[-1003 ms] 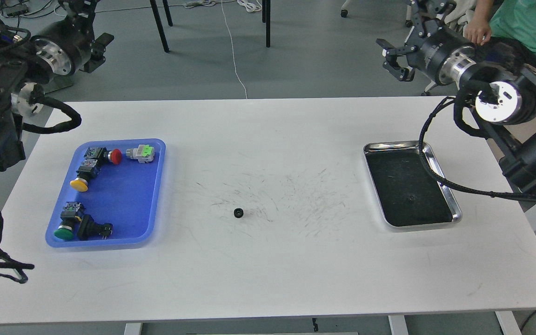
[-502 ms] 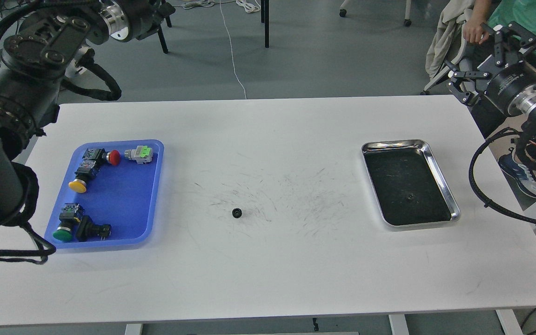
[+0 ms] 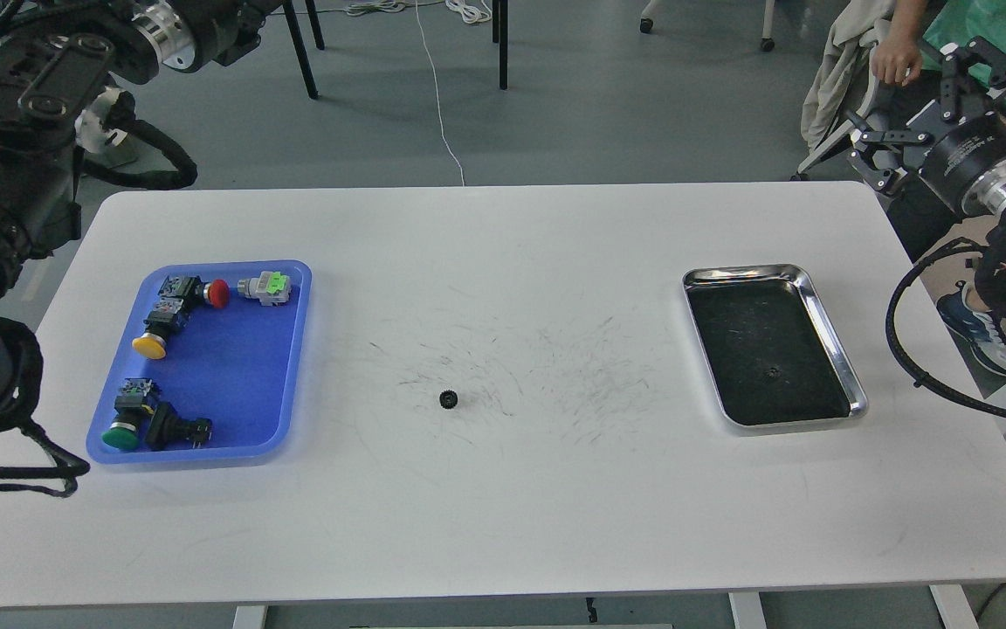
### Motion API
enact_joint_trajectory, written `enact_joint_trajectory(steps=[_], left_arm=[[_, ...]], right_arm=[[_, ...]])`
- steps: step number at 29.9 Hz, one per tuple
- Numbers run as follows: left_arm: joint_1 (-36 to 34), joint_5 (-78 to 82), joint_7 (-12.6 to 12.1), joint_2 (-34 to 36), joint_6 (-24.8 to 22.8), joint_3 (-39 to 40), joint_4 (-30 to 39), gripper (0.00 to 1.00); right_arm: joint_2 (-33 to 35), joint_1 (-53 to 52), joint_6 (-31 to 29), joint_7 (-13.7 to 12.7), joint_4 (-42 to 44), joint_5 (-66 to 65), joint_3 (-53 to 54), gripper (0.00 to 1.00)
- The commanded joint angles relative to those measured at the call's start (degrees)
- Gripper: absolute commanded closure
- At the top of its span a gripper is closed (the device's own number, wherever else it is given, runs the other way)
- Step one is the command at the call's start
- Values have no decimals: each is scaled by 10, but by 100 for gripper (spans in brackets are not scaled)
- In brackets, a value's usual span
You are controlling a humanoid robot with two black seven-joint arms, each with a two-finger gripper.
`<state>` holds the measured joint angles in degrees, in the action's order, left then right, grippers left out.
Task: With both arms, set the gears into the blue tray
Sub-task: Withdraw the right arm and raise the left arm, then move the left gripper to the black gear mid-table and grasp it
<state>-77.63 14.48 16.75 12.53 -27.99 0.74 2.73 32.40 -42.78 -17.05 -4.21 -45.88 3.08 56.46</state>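
1. One gear (image 3: 448,400) lies on the white bench (image 3: 503,524), mid-front, amid dark scuff marks, apart from both trays.
2. 2nd gear (image 3: 771,373) sits inside the steel tray (image 3: 820,307) at right, on its dark bottom.
3. Blue tray (image 3: 241,367) at left holds button switches w/ red (image 3: 217,293), yellow (image 3: 149,346) & green (image 3: 120,436) caps.
4. Right gripper (image 3: 922,100) raised beyond the bench's far-right corner, fingers spread apart, empty.
5. Left arm (image 3: 23,131) rises at the top-left edge; its gripper is out of frame.

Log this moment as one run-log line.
gear A: on table, mid | gear B: in steel tray | blue tray: no gears | right gripper: open, empty | left gripper: unseen
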Motion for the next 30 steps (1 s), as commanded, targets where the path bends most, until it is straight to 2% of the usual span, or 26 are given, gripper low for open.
enact_joint_trajectory(steps=[1,5,9,12,14,15,19,26,29,30], left_arm=[[2,3,-30,20,0,-2,20,1],[1,11,-35,72,0,-32,148,1],[4,19,-34,154,0,-75,365,1],[19,45,-34,201,0,-83,498,1],[35,82,-30,224,0,-83,559,1],[44,107,-29,235,19,-83,582,1],[87,188,-27,261,40,-76,627,1],[108,208,-11,268,43,-70,619,1],[119,209,16,257,44,-65,591,1],[122,210,18,254,48,-63,584,1]], right_arm=[[-1,1,1,0,1,-1,-3,13],[-1,1,0,-1,1,-1,-6,12],[-1,0,0,-2,1,-1,-5,12],[-1,1,0,0,0,-1,-4,12],[-1,2,0,0,1,0,-2,11],[-1,8,-1,1,1,-1,0,10],[1,35,-3,3,4,2,10,8],[-11,94,-54,3,41,56,29,5],[-15,117,-78,5,50,70,29,3],[-20,120,-83,8,51,70,30,3]])
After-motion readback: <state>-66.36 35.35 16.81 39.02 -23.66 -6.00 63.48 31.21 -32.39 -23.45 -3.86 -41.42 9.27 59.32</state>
